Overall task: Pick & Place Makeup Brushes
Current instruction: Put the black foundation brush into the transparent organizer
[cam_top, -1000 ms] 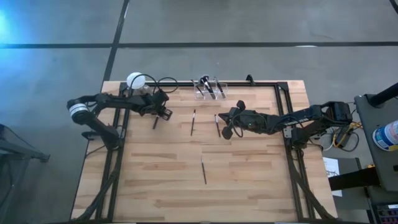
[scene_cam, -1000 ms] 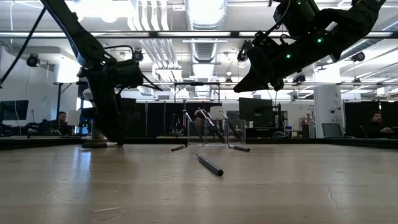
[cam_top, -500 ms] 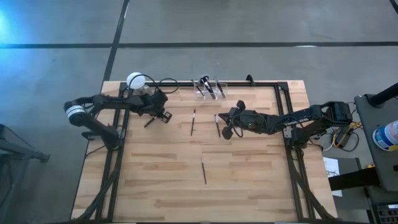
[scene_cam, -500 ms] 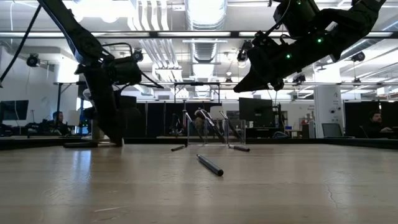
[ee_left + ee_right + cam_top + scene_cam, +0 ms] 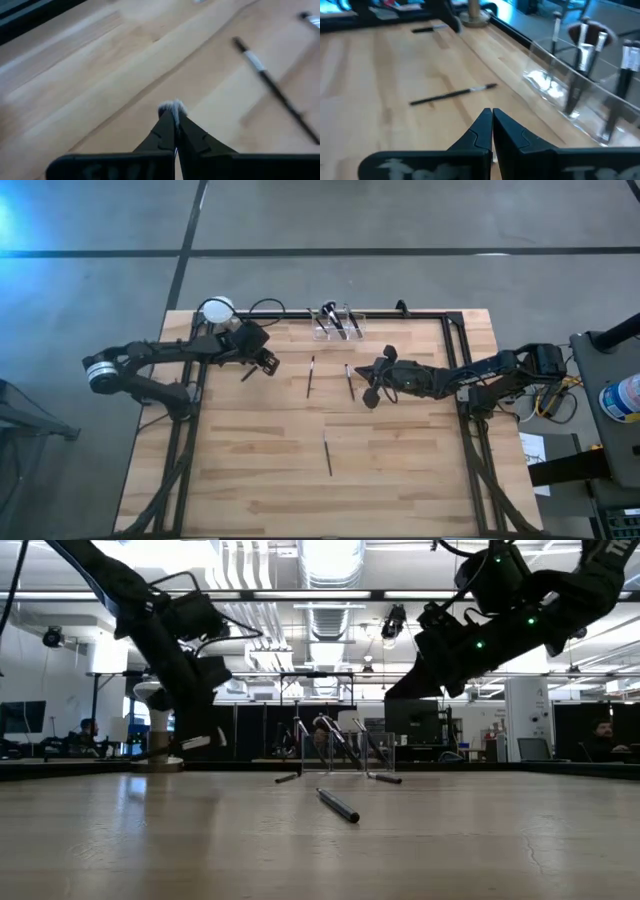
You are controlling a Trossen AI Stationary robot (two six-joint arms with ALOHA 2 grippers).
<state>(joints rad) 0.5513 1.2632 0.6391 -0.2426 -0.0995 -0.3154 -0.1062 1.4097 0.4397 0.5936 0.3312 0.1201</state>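
Note:
My left gripper (image 5: pixel 260 366) is at the far left of the table, shut on a thin dark makeup brush (image 5: pixel 180 748) that hangs just above the wood. A pale tuft (image 5: pixel 172 107) shows at its fingertips. Three more makeup brushes lie flat on the table: two at mid-table (image 5: pixel 311 375) (image 5: pixel 349 380) and one nearer the front (image 5: pixel 327 455). Several others stand in a clear holder (image 5: pixel 338 322) at the far edge. My right gripper (image 5: pixel 368 387) hovers shut and empty above the table, right of the middle brushes. My left gripper pinches the makeup brush between its two fingers, close to its pale end (image 5: pixel 172 107). The fingers come from above, slanting down, and lie across the brush. The brush is lifted clear of the table and nearly level, its dark handle (image 5: pixel 165 752) sticking out to one side.
A white ball-topped stand (image 5: pixel 216 310) rises at the far left corner, close behind my left arm. A black frame rail (image 5: pixel 420 314) runs along the far and right edges. People sit at desks in the room beyond the table.
My left gripper has shut on the makeup brush at the far left and risen. The brush has turned about on the wood and now hangs clear of the table. My right gripper has drifted slightly toward the table's right edge, still shut.

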